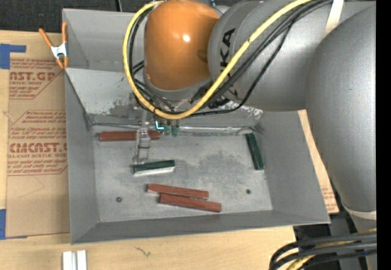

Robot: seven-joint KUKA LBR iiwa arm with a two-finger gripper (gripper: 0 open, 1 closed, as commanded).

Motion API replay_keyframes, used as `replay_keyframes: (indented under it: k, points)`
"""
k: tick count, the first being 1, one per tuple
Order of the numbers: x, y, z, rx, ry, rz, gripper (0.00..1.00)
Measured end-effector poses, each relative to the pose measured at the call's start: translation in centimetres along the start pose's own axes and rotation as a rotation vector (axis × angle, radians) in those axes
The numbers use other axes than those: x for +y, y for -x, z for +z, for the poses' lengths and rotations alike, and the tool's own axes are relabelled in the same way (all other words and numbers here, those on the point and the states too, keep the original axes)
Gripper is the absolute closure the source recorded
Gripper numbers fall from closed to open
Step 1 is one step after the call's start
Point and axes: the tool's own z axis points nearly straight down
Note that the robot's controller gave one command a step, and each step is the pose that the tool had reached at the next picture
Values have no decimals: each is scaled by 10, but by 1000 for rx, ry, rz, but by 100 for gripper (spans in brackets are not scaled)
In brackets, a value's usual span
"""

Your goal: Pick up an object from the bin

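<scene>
Loose bars (177, 190) in bin (82, 165)

A single camera looks down into the grey bin (208, 162) from above, slightly tilted and close; the arm (317, 67) enters from the right.

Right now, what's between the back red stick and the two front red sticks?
A dark green bar lies there, with the gripper by its left end, seen in the camera view.
</scene>
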Motion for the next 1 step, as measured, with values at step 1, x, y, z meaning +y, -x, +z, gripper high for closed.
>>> replay_keyframes:
  k: [1]
  points:
    - [-67, 0, 124, 0, -2, -156, 0]
